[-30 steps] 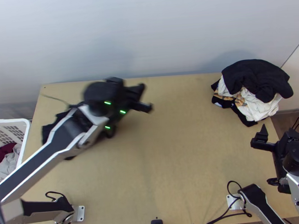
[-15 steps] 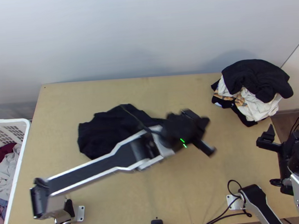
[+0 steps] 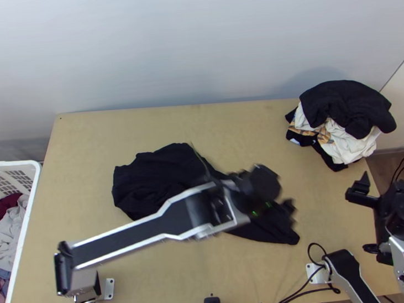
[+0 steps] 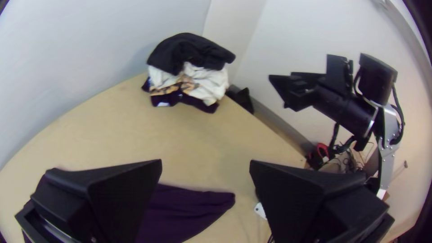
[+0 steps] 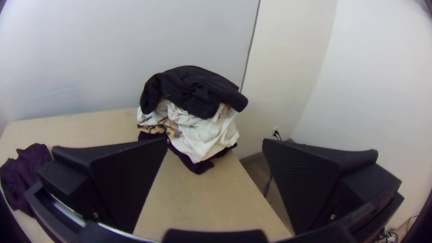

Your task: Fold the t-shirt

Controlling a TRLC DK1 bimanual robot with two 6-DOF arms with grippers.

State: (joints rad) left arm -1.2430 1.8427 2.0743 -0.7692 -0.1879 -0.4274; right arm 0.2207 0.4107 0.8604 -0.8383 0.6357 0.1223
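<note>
While left end effector (image 3: pixel 289 213) gapes wide over t-shirt (image 3: pixel 155 179) | right end effector (image 3: pixel 356 186): wide

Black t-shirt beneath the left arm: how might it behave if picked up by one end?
The t-shirt would likely hang limp, given its rumpled, uneven outline. The other end would probably drag, as it lies long across the table.

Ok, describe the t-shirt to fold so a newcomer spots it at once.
On the light wooden table, find the dark t-shirt lying rumpled, partly beneath the left arm. Unlike the dark garment topping the pile at the far right corner, it lies alone.
</note>
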